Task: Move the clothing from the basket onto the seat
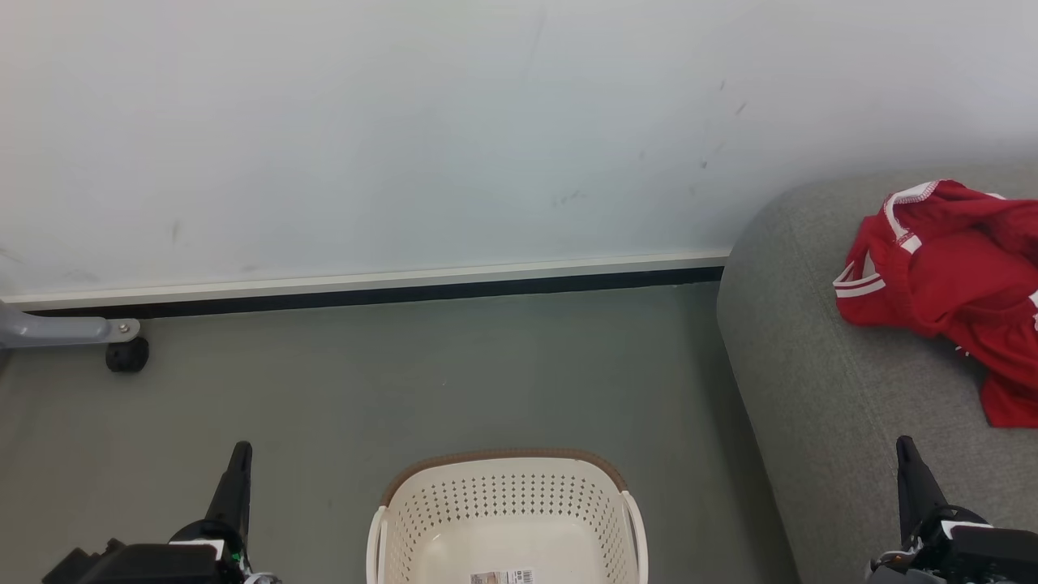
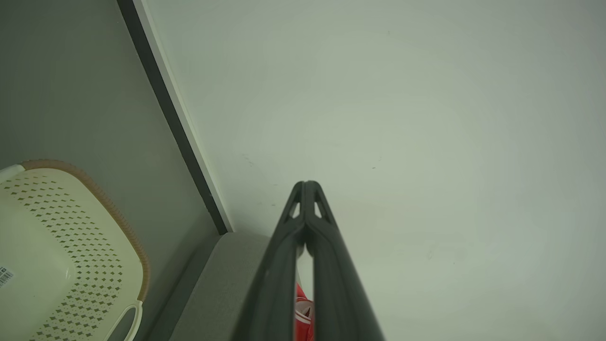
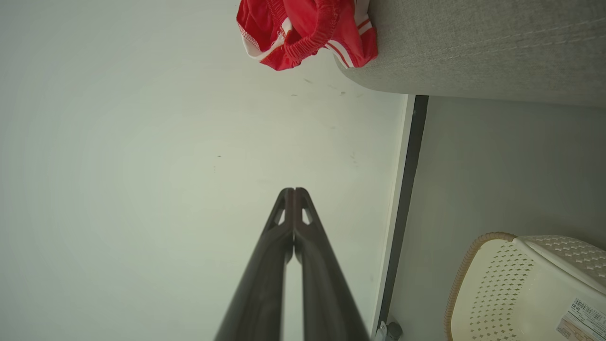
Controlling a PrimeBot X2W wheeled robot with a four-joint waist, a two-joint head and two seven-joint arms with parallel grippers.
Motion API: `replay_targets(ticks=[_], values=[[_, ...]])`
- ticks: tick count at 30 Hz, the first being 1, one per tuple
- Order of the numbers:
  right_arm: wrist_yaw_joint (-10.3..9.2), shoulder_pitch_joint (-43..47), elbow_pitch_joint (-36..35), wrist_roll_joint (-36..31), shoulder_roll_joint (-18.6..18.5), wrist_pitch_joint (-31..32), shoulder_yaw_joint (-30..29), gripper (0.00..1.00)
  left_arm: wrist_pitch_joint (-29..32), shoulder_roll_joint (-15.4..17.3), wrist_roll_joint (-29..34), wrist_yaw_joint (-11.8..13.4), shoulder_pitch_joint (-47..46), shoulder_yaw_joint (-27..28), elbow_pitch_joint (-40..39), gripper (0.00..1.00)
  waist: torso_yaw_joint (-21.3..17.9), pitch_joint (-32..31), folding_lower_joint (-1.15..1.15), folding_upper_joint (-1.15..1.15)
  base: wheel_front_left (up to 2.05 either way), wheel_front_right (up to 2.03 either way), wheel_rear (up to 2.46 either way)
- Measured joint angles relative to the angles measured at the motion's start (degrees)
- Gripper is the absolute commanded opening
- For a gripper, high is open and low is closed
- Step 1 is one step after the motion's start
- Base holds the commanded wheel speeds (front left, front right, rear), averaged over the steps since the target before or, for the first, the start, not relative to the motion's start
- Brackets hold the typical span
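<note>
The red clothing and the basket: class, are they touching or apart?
Apart. The head view shows the clothing lying on the seat, with a strip of floor between the seat and the basket.

There was one basket, with one sticker on its bottom. Right of the basket stood one big grey seat. It held one heap of red clothing; I could not count the pieces. There were two grippers: the left gripper and the right gripper, one each side of the basket. One black wheel sat far left of it.
</note>
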Motion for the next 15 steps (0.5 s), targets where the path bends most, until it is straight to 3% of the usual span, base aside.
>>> replay_targets(ticks=[15], values=[[0.00, 0.00, -0.01, 0.00, 0.00, 0.00, 0.00, 0.00, 0.00, 0.00, 0.00, 0.00, 0.00, 0.00, -0.01, 0.00, 0.00, 0.00, 0.00, 0.00, 0.00, 0.00, 0.00]])
